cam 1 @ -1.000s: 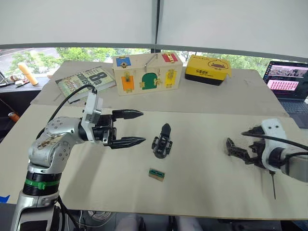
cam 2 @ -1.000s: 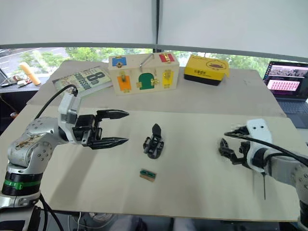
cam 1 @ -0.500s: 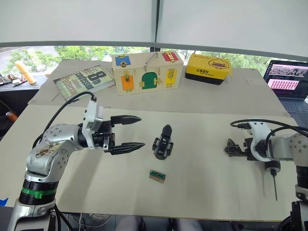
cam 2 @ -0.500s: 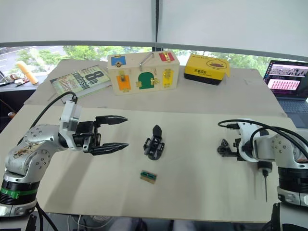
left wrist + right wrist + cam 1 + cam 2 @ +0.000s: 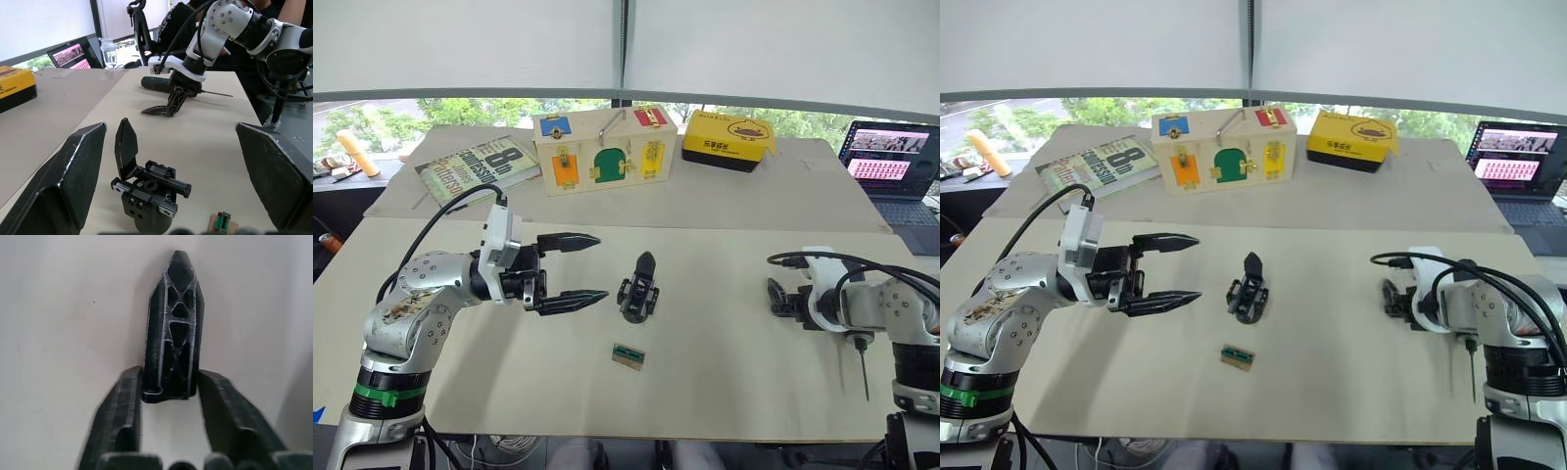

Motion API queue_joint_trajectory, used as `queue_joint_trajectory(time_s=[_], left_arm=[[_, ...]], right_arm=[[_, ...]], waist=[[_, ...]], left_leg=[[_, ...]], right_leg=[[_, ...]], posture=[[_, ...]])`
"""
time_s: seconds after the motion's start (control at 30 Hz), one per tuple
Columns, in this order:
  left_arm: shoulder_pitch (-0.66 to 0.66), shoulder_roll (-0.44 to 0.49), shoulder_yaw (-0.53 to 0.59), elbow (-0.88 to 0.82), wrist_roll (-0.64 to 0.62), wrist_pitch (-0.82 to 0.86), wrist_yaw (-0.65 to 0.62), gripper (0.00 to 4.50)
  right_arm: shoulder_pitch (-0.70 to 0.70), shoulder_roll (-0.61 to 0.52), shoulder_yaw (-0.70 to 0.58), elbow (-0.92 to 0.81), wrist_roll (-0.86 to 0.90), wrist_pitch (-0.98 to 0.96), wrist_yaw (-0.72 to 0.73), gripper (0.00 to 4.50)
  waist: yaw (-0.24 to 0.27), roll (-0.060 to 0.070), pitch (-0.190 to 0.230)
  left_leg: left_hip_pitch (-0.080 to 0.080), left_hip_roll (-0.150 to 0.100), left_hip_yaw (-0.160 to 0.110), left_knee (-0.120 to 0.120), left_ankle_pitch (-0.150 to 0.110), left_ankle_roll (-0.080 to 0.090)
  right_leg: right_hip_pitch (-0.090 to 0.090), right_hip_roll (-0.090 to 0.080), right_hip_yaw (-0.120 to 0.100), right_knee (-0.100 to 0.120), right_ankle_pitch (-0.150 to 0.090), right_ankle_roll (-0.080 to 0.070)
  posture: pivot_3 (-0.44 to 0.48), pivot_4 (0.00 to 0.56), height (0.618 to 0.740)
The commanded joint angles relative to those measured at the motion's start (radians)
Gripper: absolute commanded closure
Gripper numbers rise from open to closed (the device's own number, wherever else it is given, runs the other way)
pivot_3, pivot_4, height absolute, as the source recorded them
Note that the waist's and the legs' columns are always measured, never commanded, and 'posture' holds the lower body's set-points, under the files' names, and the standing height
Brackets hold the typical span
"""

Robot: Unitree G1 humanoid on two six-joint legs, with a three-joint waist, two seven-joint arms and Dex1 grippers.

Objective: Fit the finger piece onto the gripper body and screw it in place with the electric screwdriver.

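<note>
Nearest on the worktop point(image 5: 724, 382): one small green-and-tan block point(image 5: 628, 356), lying loose and untouched.

Right side: electric screwdriver point(image 5: 855, 345) lies on the worktop just beside the right arm, bit pointing toward the near edge, not in any grip. Right pincer point(image 5: 168, 396) is down at the surface with the finger piece point(image 5: 173, 328) between its fingers; the fingers point(image 5: 120, 421) bracket the wide base end, closed to about its width, seemingly touching both sides. Pointed tip sticks out beyond them. The piece looks to be lying flat on the worktop, so the grip is set but not lifted.

Middle: one gripper body point(image 5: 639, 290) upright on its round base, one pointed finger already on it, other slot empty. Well apart from the right pincer.

Left pincer point(image 5: 570, 268) hovers just beside the gripper body, jaws wide open, holding nothing.

Far back: one wooden latch box point(image 5: 600, 150), one yellow box point(image 5: 728, 141), one book point(image 5: 475, 168), one laptop point(image 5: 891, 160).

Progress, by my read: early. Finger piece being picked up; fitting, taking the screwdriver and screwing are all left.

Counts: 1 finger piece, 1 gripper body, 1 screwdriver, 2 pincers.
</note>
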Motion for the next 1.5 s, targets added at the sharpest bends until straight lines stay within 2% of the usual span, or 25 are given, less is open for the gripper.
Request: queue_joint_trajectory(time_s=[0.03, 0.1, 0.17, 0.23, 0.3, 0.4, 0.47, 0.53, 0.63, 0.73, 0.87, 1.03, 1.2, 1.3, 1.5], left_arm=[[-0.011, 0.008, 0.01, -0.003, 0.002, -0.022, -0.006, 0.0], [-0.012, 0.009, 0.009, 0.001, 0.003, -0.026, -0.008, 0.0], [-0.012, 0.007, 0.01, 0.004, 0.003, -0.028, -0.006, 0.0], [-0.019, -0.012, 0.028, 0.009, -0.018, -0.011, 0.033, 0.0], [-0.038, -0.051, 0.062, 0.014, -0.066, 0.032, 0.116, 0.0], [-0.085, -0.119, 0.116, 0.022, -0.159, 0.129, 0.28, 0.0], [-0.123, -0.172, 0.142, 0.026, -0.272, 0.232, 0.396, 0.0], [-0.16, -0.243, 0.143, 0.028, -0.3, 0.259, 0.51, 0.0], [-0.192, -0.314, 0.13, 0.023, -0.306, 0.287, 0.624, 0.0], [-0.209, -0.423, 0.113, 0.014, -0.346, 0.293, 0.724, 0.0], [-0.201, -0.49, 0.077, 0.006, -0.325, 0.285, 0.768, 0.0], [-0.195, -0.552, 0.064, 0.023, -0.307, 0.241, 0.792, 0.0], [-0.195, -0.574, 0.083, 0.024, -0.323, 0.231, 0.791, 0.0], [-0.195, -0.568, 0.085, 0.032, -0.323, 0.237, 0.787, 0.86], [-0.18, -0.583, 0.09, 0.018, -0.336, 0.233, 0.797, 3.82]], right_arm=[[0.037, 0.001, -0.009, -0.026, -0.027, 0.013, 0.026, 3.41], [0.053, -0.009, -0.013, -0.057, -0.039, 0.004, 0.05, 3.41], [0.09, -0.039, -0.01, -0.128, -0.057, -0.129, 0.107, 3.41], [0.142, -0.079, -0.004, -0.222, -0.105, -0.363, 0.201, 3.41], [0.184, -0.094, -0.014, -0.308, -0.162, -0.602, 0.284, 3.41], [0.201, -0.074, -0.022, -0.394, -0.232, -0.819, 0.318, 3.41], [0.173, -0.029, 0.027, -0.448, -0.273, -0.926, 0.312, 3.41], [0.138, 0.02, 0.122, -0.484, -0.346, -1.016, 0.3, 3.41], [0.088, 0.088, 0.226, -0.5, -0.424, -1.084, 0.288, 3.41], [0.017, 0.192, 0.315, -0.498, -0.474, -1.091, 0.252, 3.41], [-0.014, 0.258, 0.364, -0.479, -0.516, -1.11, 0.257, 3.41], [-0.013, 0.275, 0.407, -0.467, -0.555, -1.141, 0.299, 3.41], [-0.005, 0.289, 0.398, -0.454, -0.577, -1.141, 0.307, 3.41], [-0.002, 0.296, 0.39, -0.453, -0.582, -1.131, 0.312, 3.41], [0.009, 0.299, 0.39, -0.458, -0.599, -1.121, 0.315, 3.41]], waist=[[0.001, 0.0, 0.0], [0.002, 0.0, 0.0], [0.004, 0.0, 0.0], [0.004, 0.001, 0.001], [0.002, 0.004, 0.002], [-0.002, 0.004, 0.003], [-0.003, 0.004, 0.003], [-0.002, 0.004, 0.003], [-0.001, 0.004, 0.003], [-0.001, 0.004, 0.003], [0.002, 0.004, 0.003], [-0.002, 0.004, 0.003], [-0.002, 0.004, 0.003], [-0.002, 0.004, 0.003], [-0.001, 0.004, 0.003]], left_leg=[[0.0, 0.0, 0.0, 0.0, 0.0, 0.0], [0.0, 0.0, 0.0, 0.0, 0.0, 0.0], [0.0, 0.0, 0.0, 0.0, 0.0, 0.0], [-0.001, 0.0, -0.001, 0.0, 0.0, 0.0], [-0.001, -0.001, 0.0, 0.0, 0.0, 0.0], [0.0, -0.001, 0.0, 0.0, 0.0, 0.0], [0.001, 0.0, -0.001, 0.0, 0.001, -0.001], [0.002, 0.0, -0.001, 0.0, 0.001, -0.002], [0.002, -0.001, 0.0, 0.0, 0.001, -0.002], [0.002, -0.001, 0.0, 0.0, 0.001, -0.002], [0.002, -0.001, -0.001, 0.0, 0.001, -0.003], [0.002, -0.001, -0.001, -0.001, 0.002, -0.003], [0.002, -0.001, -0.001, -0.001, 0.003, -0.005], [0.002, -0.001, -0.001, -0.001, 0.003, -0.005], [0.002, -0.001, -0.002, -0.001, 0.003, -0.005]], right_leg=[[0.0, 0.0, 0.0, 0.0, 0.0, 0.0], [0.0, 0.0, 0.0, 0.0, 0.0, 0.0], [0.0, 0.0, -0.001, 0.0, 0.0, 0.0], [0.0, 0.0, -0.001, -0.001, 0.0, 0.0], [-0.001, 0.0, 0.0, -0.001, 0.0, 0.001], [-0.001, 0.0, 0.001, 0.0, -0.001, 0.001], [0.0, 0.001, 0.001, 0.0, 0.0, 0.001], [0.0, 0.001, 0.002, 0.001, 0.0, 0.001], [0.0, 0.0, 0.002, 0.002, 0.0, 0.0], [0.0, 0.0, 0.001, 0.002, 0.001, -0.001], [0.0, 0.0, -0.001, 0.001, 0.001, -0.002], [0.0, 0.0, -0.002, 0.001, 0.001, -0.002], [0.0, 0.001, -0.002, 0.002, 0.001, -0.002], [0.0, 0.001, -0.002, 0.002, 0.002, -0.003], [0.0, 0.001, -0.002, 0.001, 0.002, -0.003]], posture=[[0.0, 0.15, 0.74], [0.0, 0.15, 0.74], [0.0, 0.15, 0.74], [0.0, 0.15, 0.74], [0.0, 0.15, 0.74], [0.0, 0.15, 0.74], [0.0, 0.15, 0.74], [0.0, 0.15, 0.74], [0.0, 0.15, 0.74], [0.0, 0.15, 0.74], [0.0, 0.15, 0.74], [0.0, 0.15, 0.74], [0.0, 0.15, 0.74], [0.0, 0.15, 0.74], [0.0, 0.15, 0.74]])
